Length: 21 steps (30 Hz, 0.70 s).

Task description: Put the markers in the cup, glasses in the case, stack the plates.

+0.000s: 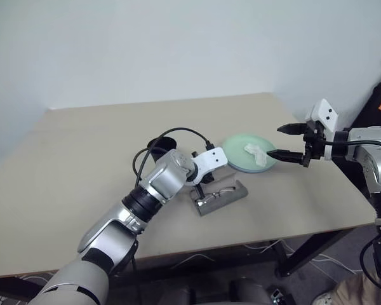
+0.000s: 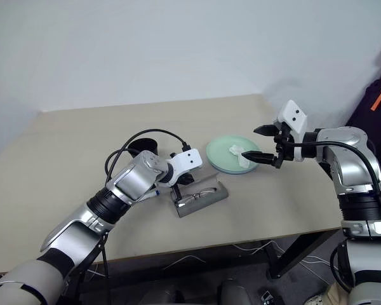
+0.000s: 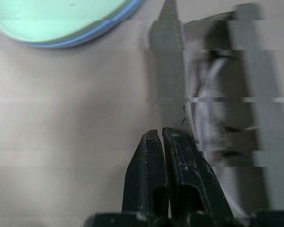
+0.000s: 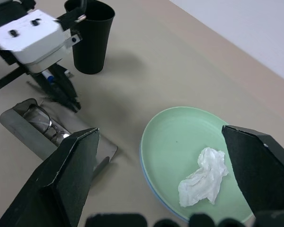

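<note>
**Listener:** What is on the table in front of you?

**Operator:** I see a beige table (image 1: 63, 190). Near its middle lies the grey case (image 1: 232, 198), open, with the wire-framed glasses (image 4: 42, 124) lying inside it. Just behind the case stands the black cup (image 4: 91, 35), upright. To the right of the case sit the plates (image 4: 180, 142), the mint green one resting on top of the light blue one, whose edge peeks out underneath. A crumpled white tissue (image 4: 203, 177) lies on the green plate.

**Listener:** And the markers?

**Operator:** I can make out one blue cap (image 4: 49, 78) beneath my left wrist, between cup and case. I cannot tell more than that about them.

**Listener:** Where are your grippers?

**Operator:** My left gripper (image 3: 161, 142) points down at the table just beside the case's wall. Its two black fingers are pressed together with nothing between them. My right gripper (image 1: 286, 141) hovers above the right rim of the plates, its fingers spread wide apart and empty, one on each side of the tissue as seen from its wrist.
</note>
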Available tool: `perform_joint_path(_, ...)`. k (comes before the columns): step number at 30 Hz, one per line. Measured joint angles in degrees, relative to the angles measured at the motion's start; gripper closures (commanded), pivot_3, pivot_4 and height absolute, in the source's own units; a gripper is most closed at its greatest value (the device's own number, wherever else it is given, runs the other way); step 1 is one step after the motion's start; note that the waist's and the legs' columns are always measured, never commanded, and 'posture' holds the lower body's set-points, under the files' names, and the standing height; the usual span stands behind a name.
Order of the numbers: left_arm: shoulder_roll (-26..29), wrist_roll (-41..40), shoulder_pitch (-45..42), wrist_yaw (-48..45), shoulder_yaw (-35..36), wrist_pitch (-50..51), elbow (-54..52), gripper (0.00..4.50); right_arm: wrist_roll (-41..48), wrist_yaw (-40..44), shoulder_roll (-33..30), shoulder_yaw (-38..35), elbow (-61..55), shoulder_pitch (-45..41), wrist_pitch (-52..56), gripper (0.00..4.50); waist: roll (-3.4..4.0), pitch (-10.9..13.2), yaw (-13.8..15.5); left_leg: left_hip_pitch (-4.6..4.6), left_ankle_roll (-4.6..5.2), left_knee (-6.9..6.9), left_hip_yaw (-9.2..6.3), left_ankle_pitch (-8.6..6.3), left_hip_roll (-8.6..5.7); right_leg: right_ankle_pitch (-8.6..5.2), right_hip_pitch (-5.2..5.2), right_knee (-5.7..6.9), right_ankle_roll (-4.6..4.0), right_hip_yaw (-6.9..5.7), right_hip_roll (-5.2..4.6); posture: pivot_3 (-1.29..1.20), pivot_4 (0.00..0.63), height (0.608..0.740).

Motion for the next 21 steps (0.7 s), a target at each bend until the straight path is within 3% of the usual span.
perform_joint_path(15, 1.43, -1.35, 3.7, 0.47, -0.27, 3.05, -5.41, 4.46, -0.05, 0.02, 0.47, 0.38, 0.22, -0.51, -0.03, 0.0, 0.01, -0.01, -0.05, 0.07, 0.0, 0.01, -0.01, 0.0, 0.02, -0.01, 0.02, 0.03, 0.0, -0.01, 0.01, 0.0, 0.0, 0.727)
perform_joint_path(21, 8.6, -4.02, 6.95, -0.79, 5.75, -0.51, -5.0, 4.46, -0.05, 0.02, 0.57, 0.9, 0.67, -0.73, -0.19, 0.0, 0.01, -0.01, -0.18, 0.06, 0.0, -0.03, -0.02, 0.0, 0.06, -0.01, -0.02, 0.05, -0.01, -0.01, 0.04, 0.0, 0.0, 0.727)
